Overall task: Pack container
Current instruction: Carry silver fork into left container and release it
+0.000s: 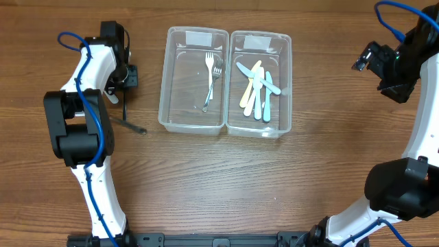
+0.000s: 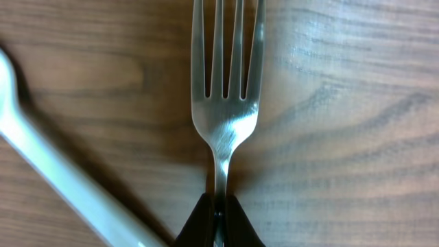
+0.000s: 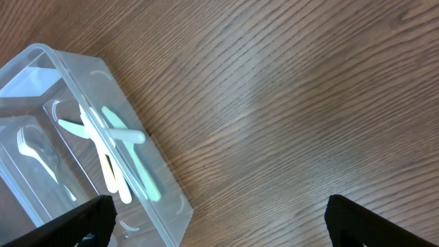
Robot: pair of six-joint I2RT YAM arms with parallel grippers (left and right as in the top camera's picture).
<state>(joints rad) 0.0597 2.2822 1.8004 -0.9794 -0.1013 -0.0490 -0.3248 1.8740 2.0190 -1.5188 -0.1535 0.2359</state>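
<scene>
fork [image 2: 225, 116] pinched between left jaws

Left arm [image 1: 88, 75]: rises from the lower left of the overhead frame, elbow folded at mid-left, forearm reaching to the upper left. Left gripper [image 2: 218, 218]: jaws closed at the bottom centre of the wrist view, pinching the neck of a fork [image 2: 226, 103]. Right arm [image 1: 420, 137]: runs up the right edge, wrist bent inward at the upper right. Right gripper [image 3: 219, 223]: jaws spread wide, fingers [image 3: 367, 219] at the two lower corners of its wrist view, empty.
</scene>
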